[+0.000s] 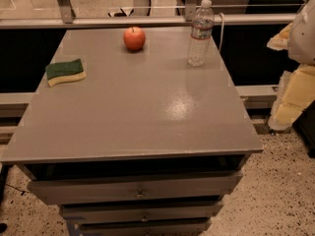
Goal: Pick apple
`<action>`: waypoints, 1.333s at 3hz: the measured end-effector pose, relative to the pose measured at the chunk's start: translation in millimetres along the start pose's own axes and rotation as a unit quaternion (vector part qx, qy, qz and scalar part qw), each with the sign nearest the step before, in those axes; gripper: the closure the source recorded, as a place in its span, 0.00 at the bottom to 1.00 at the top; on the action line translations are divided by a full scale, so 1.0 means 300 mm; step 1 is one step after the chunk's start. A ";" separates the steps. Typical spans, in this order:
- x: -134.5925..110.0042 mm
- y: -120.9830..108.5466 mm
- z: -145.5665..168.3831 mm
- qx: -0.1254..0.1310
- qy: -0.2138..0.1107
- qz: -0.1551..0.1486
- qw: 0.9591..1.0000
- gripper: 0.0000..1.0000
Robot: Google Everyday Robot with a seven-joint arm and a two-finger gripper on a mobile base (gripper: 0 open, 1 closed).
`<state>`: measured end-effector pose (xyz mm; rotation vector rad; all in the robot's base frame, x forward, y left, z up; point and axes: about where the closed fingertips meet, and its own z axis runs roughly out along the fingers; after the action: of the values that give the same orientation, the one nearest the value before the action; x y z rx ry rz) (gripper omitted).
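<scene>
The apple (134, 38) is small, round, red-orange and has a short dark stem. It stands upright on the far middle of the grey table (142, 112). My arm is at the right edge of the camera view, white and yellowish, off the table's right side. My gripper (281, 39) is at the upper right, beyond the table's far right corner. It is well to the right of the apple and holds nothing that I can see.
A clear plastic water bottle (200, 33) stands upright to the right of the apple, between it and my gripper. A green and yellow sponge (65, 72) lies near the table's left edge. Drawers (138, 191) sit under the tabletop. A rail (147, 21) runs behind the table.
</scene>
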<state>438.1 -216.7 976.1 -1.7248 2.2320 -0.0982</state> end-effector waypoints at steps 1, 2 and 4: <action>0.000 0.000 0.000 0.000 0.000 0.000 1.000 0.00; -0.029 -0.021 0.010 0.003 -0.010 -0.004 1.000 0.00; -0.322 -0.166 0.204 -0.016 -0.073 -0.045 0.996 0.00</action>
<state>523.7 -129.6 950.4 -1.7881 2.0623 0.0417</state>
